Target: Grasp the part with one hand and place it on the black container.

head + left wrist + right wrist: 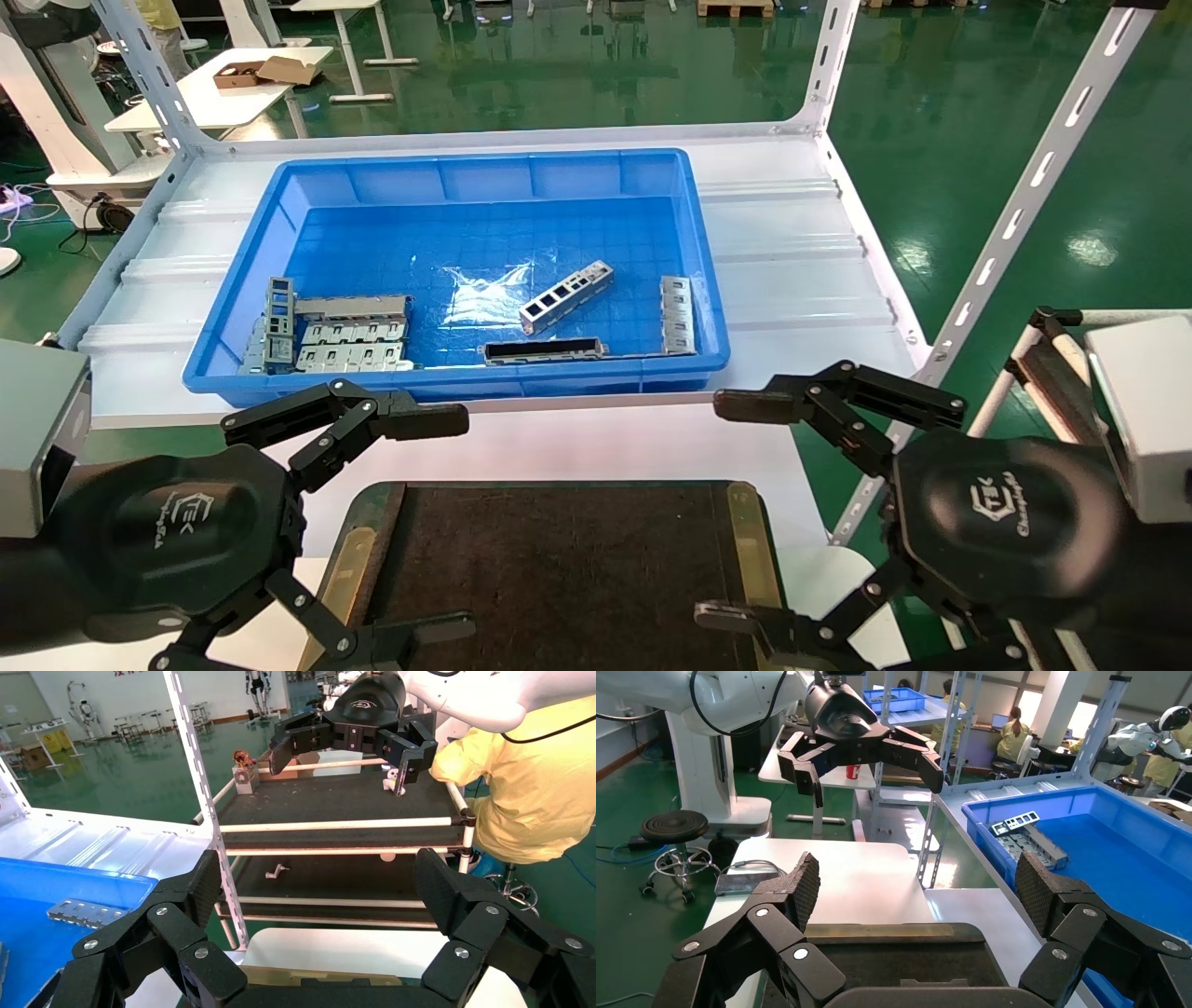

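Both end effectors, left (pixel 438 531) and right (pixel 736 508), fingers apart, flanking black container (pixel 559 578); part (pixel 566 296) beyond in blue bin (pixel 466 177)

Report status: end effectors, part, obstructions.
Left end effector and right end effector open, empty, flanking black container. Part lying in blue bin, untouched. Nothing blocking it.
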`<state>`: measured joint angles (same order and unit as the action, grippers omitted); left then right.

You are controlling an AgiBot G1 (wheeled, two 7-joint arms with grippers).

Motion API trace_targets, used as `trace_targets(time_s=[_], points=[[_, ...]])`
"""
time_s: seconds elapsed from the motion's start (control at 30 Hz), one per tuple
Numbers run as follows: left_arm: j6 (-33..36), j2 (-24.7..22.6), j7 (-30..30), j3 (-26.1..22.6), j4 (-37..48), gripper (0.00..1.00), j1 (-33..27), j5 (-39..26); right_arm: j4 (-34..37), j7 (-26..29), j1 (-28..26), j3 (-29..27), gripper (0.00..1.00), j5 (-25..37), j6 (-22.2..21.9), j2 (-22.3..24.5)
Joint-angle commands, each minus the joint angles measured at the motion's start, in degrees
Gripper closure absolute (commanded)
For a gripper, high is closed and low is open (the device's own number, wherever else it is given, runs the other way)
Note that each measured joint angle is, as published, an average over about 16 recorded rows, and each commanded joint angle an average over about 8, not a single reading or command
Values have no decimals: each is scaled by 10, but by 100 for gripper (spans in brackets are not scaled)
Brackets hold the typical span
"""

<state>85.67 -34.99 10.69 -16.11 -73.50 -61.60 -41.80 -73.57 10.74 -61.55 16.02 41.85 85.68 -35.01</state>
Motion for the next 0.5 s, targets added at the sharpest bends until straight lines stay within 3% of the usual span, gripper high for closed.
trace_targets(time_s=[0.03,0.5], points=[[0,0,0,0,0,0,0,0,0,0,0,0,0,0,0,0],[0,0,0,0,0,0,0,0,0,0,0,0,0,0,0,0]])
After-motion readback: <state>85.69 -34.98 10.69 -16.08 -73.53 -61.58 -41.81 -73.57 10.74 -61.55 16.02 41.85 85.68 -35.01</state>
